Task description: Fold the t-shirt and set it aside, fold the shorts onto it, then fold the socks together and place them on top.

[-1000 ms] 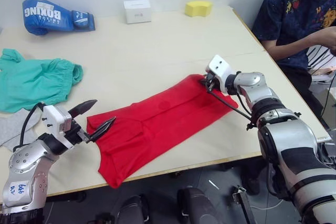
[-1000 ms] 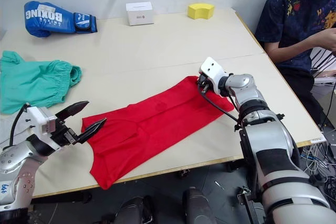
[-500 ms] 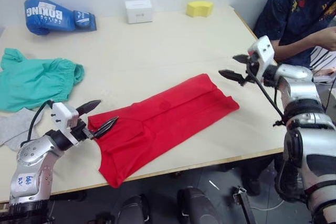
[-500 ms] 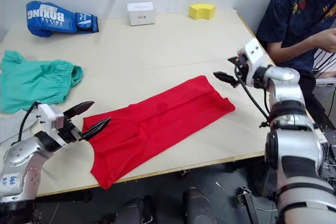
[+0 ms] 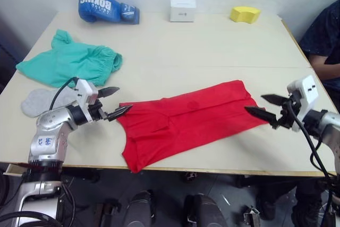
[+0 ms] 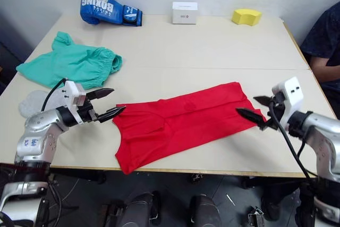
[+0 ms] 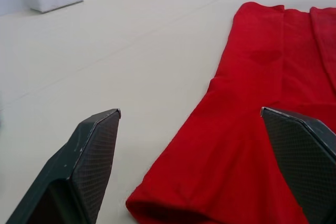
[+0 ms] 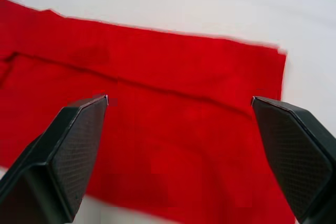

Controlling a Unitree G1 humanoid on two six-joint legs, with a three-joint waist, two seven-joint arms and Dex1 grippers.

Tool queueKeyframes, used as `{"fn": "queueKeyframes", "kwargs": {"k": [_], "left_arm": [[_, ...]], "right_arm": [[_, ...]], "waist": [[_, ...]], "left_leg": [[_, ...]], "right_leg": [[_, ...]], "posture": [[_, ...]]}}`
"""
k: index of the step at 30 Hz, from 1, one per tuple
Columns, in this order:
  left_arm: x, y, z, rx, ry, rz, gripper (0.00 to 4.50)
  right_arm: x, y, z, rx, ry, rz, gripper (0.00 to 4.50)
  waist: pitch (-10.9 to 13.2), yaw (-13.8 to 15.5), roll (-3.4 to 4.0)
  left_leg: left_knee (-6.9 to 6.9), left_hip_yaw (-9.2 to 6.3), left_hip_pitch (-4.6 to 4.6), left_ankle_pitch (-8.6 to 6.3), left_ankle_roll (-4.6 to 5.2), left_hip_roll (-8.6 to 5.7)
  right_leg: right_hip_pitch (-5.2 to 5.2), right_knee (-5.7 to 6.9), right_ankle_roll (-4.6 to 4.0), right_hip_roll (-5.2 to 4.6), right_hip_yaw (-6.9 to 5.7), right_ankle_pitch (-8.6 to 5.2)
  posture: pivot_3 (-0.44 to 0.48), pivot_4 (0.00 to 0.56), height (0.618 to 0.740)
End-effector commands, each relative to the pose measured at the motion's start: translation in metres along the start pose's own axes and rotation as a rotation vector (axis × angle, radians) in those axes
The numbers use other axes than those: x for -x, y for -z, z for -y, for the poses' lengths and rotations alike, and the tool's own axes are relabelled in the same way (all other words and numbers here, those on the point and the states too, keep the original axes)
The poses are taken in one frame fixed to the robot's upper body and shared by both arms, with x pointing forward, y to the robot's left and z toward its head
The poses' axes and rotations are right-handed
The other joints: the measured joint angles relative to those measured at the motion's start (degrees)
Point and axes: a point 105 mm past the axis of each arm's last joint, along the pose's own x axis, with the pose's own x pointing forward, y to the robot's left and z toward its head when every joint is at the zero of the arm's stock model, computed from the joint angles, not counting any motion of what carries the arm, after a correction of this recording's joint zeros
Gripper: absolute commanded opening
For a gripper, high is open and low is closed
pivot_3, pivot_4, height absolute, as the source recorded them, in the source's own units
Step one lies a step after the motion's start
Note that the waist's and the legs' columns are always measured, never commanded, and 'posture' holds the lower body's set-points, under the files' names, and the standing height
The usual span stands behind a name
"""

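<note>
Lying near the front edge: t-shirt, red, folded into a long band, running diagonally across the table from front-left to right.
t-shirt ends: left end wider, reaching closest to the table's front edge; right end narrower, squared off.
left gripper: fingers spread apart, nothing held, tips just beside the t-shirt's left end, low over the table.
left wrist view: red hem sits between the two black fingers, cloth flat on the tabletop.
right gripper: fingers spread apart, nothing held, pointing at the t-shirt's right end, lower tip at the cloth's corner; contact hard to tell.
right wrist view: red band spans the gap between the fingers, fold crease visible along its length.
socks: light grey, flat at the left table edge, just behind the left arm, beside the shorts.
shorts: teal-green, loosely spread at far left, well apart from the t-shirt.
person: dark sleeve at the right table edge.
far edge: blue boxing glove, white box, yellow sponge, in a row left to right.
</note>
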Motion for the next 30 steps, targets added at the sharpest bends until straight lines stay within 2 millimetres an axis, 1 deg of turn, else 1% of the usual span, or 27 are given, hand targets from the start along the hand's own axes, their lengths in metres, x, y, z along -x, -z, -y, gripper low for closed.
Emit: {"fn": "queueKeyframes", "kwargs": {"k": [1, 4, 7, 8, 10, 12, 15, 17, 20, 23, 24, 25, 26, 28, 30], "left_arm": [[-0.013, 0.005, -0.007, 0.0, 0.068, -0.073, 4.5], [-0.028, 0.01, -0.012, 0.019, 0.112, -0.141, 4.5], [-0.045, 0.011, -0.01, 0.044, 0.173, -0.192, 4.5], [-0.051, 0.013, -0.01, 0.045, 0.184, -0.216, 4.5], [-0.058, 0.02, -0.008, 0.05, 0.198, -0.269, 4.5], [-0.064, 0.027, -0.007, 0.056, 0.209, -0.318, 4.5], [-0.07, 0.03, -0.008, 0.062, 0.204, -0.348, 4.5], [-0.073, 0.031, -0.008, 0.09, 0.196, -0.355, 4.5], [-0.075, 0.037, -0.002, 0.163, 0.226, -0.38, 4.5], [-0.076, 0.039, 0.0, 0.19, 0.232, -0.388, 3.91], [-0.076, 0.039, 0.0, 0.202, 0.233, -0.384, 3.6], [-0.075, 0.038, 0.001, 0.213, 0.236, -0.378, 3.22], [-0.075, 0.038, 0.001, 0.219, 0.238, -0.374, 2.99], [-0.073, 0.039, 0.001, 0.217, 0.233, -0.376, 2.31], [-0.07, 0.041, 0.0, 0.212, 0.23, -0.382, 1.61]], "right_arm": [[0.016, 0.003, -0.023, -0.146, -0.019, -0.005, 4.45], [0.02, 0.019, -0.043, -0.282, -0.064, -0.058, 4.45], [0.018, 0.044, -0.055, -0.388, -0.054, -0.131, 4.45], [0.015, 0.052, -0.058, -0.421, -0.05, -0.145, 4.45], [0.004, 0.064, -0.063, -0.457, -0.036, -0.176, 4.45], [-0.009, 0.072, -0.059, -0.506, 0.014, -0.191, 4.45], [-0.026, 0.076, -0.051, -0.546, 0.085, -0.201, 4.45], [-0.034, 0.074, -0.051, -0.546, 0.093, -0.207, 4.45], [-0.046, 0.071, -0.048, -0.564, 0.089, -0.202, 4.45], [-0.061, 0.069, -0.045, -0.587, 0.088, -0.196, 4.5], [-0.065, 0.068, -0.045, -0.586, 0.089, -0.194, 4.3], [-0.068, 0.067, -0.044, -0.586, 0.09, -0.189, 4.06], [-0.071, 0.067, -0.044, -0.586, 0.091, -0.185, 3.86], [-0.073, 0.066, -0.045, -0.584, 0.086, -0.178, 3.16], [-0.076, 0.066, -0.046, -0.58, 0.081, -0.17, 2.36]], "waist": [[0.0, 0.1, 0.0], [0.0, -0.1, -0.01], [0.0, -0.1, -0.06], [0.0, 0.0, -0.08], [0.0, 0.0, -0.08], [0.0, -0.4, -0.08], [-0.2, -1.3, -0.4], [-0.4, -1.4, -0.64], [-0.6, -1.5, -0.95], [-0.7, -1.5, -1.15], [-0.7, -1.5, -1.17], [-0.7, -1.5, -1.19], [-0.7, -1.6, -1.19], [-0.7, -1.6, -1.19], [-0.7, -1.6, -1.19]], "left_leg": [[-0.01, 0.01, -0.02, 0.0, -0.01, 0.01], [-0.01, 0.09, -0.03, 0.0, -0.02, 0.07], [-0.01, 0.11, -0.05, 0.0, -0.03, 0.09], [-0.01, 0.07, -0.08, 0.0, -0.03, 0.11], [0.02, 0.1, -0.15, 0.0, -0.04, 0.13], [0.1, 0.2, -0.26, 0.0, -0.03, 0.13], [0.27, 0.28, -0.4, 0.03, -0.07, 0.2], [0.31, 0.28, -0.39, 0.03, -0.07, 0.23], [0.31, 0.29, -0.39, 0.01, -0.05, 0.24], [0.33, 0.29, -0.36, 0.01, -0.05, 0.25], [0.34, 0.29, -0.35, 0.01, -0.05, 0.26], [0.34, 0.29, -0.35, 0.01, -0.05, 0.26], [0.34, 0.29, -0.36, 0.01, -0.05, 0.27], [0.34, 0.29, -0.36, 0.01, -0.05, 0.27], [0.33, 0.3, -0.36, 0.02, -0.06, 0.28]], "right_leg": [[-0.02, 0.0, 0.0, 0.03, -0.01, 0.0], [-0.06, 0.0, 0.0, 0.18, 0.02, 0.0], [-0.12, 0.03, 0.0, 0.31, 0.05, 0.0], [-0.12, 0.02, 0.0, 0.58, 0.05, 0.0], [-0.18, 0.01, 0.0, 0.67, 0.15, 0.0], [-0.37, 0.08, 0.0, 0.71, 0.26, 0.0], [-0.59, 0.33, 0.0, 0.79, 0.35, 0.01], [-0.61, 0.34, 0.0, 0.84, 0.36, 0.01], [-0.61, 0.34, 0.0, 0.84, 0.48, 0.01], [-0.59, 0.36, 0.0, 0.84, 0.51, 0.01], [-0.59, 0.36, 0.0, 0.83, 0.51, 0.01], [-0.59, 0.37, -0.01, 0.82, 0.52, 0.01], [-0.59, 0.37, 0.0, 0.82, 0.52, 0.01], [-0.61, 0.4, -0.01, 0.82, 0.53, 0.01], [-0.63, 0.41, 0.0, 0.82, 0.55, 0.01]], "posture": [[0.0, 0.15, 0.74], [0.0, 0.15, 0.74], [0.0, 0.15, 0.74], [0.0, 0.15, 0.74], [0.0, 0.15, 0.74], [0.0, 0.15, 0.74], [0.0, 0.15, 0.74], [0.0, 0.15, 0.74], [0.0, 0.15, 0.74], [0.0, 0.15, 0.74], [0.0, 0.15, 0.74], [0.0, 0.15, 0.74], [0.0, 0.15, 0.74], [0.0, 0.15, 0.74], [0.0, 0.15, 0.74]]}}
